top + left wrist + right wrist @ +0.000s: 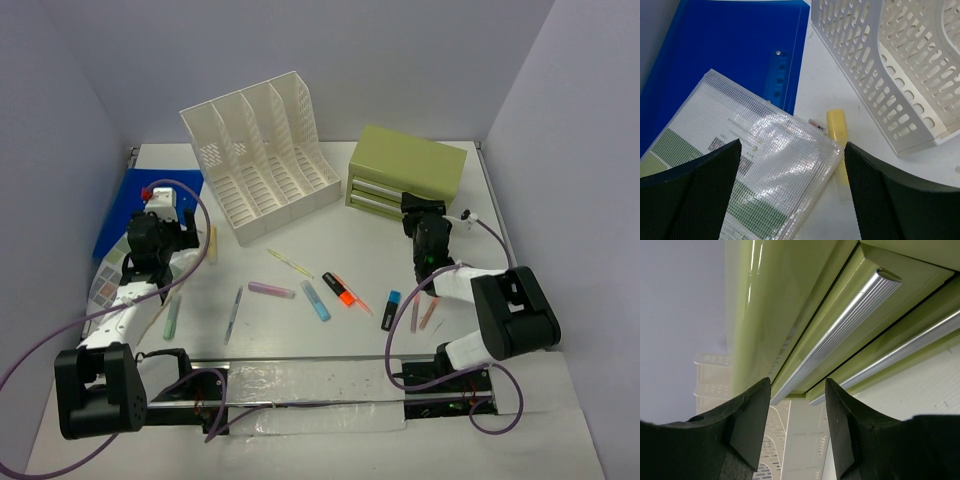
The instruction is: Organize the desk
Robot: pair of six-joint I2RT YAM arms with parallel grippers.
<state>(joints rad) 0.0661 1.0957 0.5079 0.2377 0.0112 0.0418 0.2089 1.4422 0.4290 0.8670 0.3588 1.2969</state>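
The white desk (pixel 355 240) holds scattered highlighters and pens (pixel 316 300). My left gripper (pixel 163 205) hovers open at the left over a clear mesh pouch (pixel 770 160) that lies on a blue folder (pixel 735 55). Its fingers (pixel 705 192) straddle the pouch's corner without touching it, and a yellow highlighter (pixel 836 130) lies just beside that corner. My right gripper (pixel 414 208) is at the front of the olive-green drawer box (pixel 408 168). Its jaws (pixel 797 382) stand apart, with a silver drawer handle (pixel 840 325) just ahead of the tips.
A white slotted file rack (pixel 262 155) stands at the back middle, close to the right of the left gripper (pixel 792 145). A green highlighter (pixel 172 318), a purple one (pixel 271 289), an orange marker (pixel 340 290) and a black marker (pixel 390 310) lie mid-desk. Grey walls enclose three sides.
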